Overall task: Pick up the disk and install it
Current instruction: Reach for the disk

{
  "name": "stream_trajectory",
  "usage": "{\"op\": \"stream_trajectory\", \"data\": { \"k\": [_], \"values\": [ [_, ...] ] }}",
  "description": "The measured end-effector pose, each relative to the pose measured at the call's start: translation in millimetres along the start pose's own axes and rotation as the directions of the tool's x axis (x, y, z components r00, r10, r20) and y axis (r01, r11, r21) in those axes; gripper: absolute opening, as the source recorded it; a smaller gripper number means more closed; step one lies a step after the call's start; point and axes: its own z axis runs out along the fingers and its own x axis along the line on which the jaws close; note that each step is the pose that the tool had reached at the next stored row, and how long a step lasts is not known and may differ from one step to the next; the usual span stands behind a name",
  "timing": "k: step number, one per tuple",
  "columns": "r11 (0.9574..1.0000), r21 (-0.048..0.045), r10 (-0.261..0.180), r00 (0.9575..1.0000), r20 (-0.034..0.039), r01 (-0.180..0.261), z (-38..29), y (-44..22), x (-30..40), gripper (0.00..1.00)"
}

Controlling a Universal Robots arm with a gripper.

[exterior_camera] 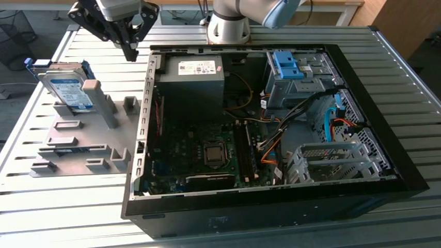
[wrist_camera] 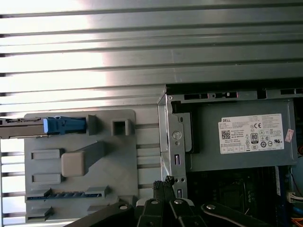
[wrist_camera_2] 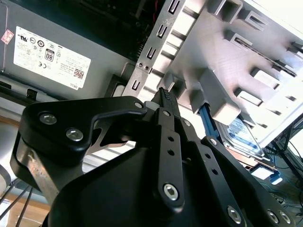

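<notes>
We find the gripper (exterior_camera: pixel 131 55) hanging above the table (exterior_camera: pixel 69 217), over the gap between the grey holder (exterior_camera: pixel 90 142) and the near wall of the open computer case (exterior_camera: pixel 148 129). Its two fingers (wrist_camera_2: pixel 166 106) are pressed together at the tips and grip nothing.

The disk (exterior_camera: pixel 67 89) stands on its edge in a slot at the far end of the holder, tilted and leaning on a grey post. We see its white-and-blue label facing the exterior camera and its blue frame around the top edge. It lies to the exterior view's left of the gripper, near it but not touching it. In the first wrist view we see the disk (wrist_camera: pixel 21 128) edge-on, with the blue frame (wrist_camera: pixel 64 125) at its end.

The case lies on its side with the cover off. Inside, a grey power supply (exterior_camera: pixel 193 80) with a white sticker sits in the far corner nearest the gripper. A bare blue bracket (exterior_camera: pixel 286 64) sits at the top of the drive cage, towards the exterior view's right, well apart from the disk.
</notes>
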Motion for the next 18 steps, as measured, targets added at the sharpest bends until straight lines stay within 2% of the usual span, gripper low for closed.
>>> {"op": "stream_trajectory", "data": {
  "k": [18],
  "values": [
    [1.0, 0.0, 0.0, 1.0, 0.0, 0.0, 0.3, -0.5, 5.8, 0.11]
  ]
}}
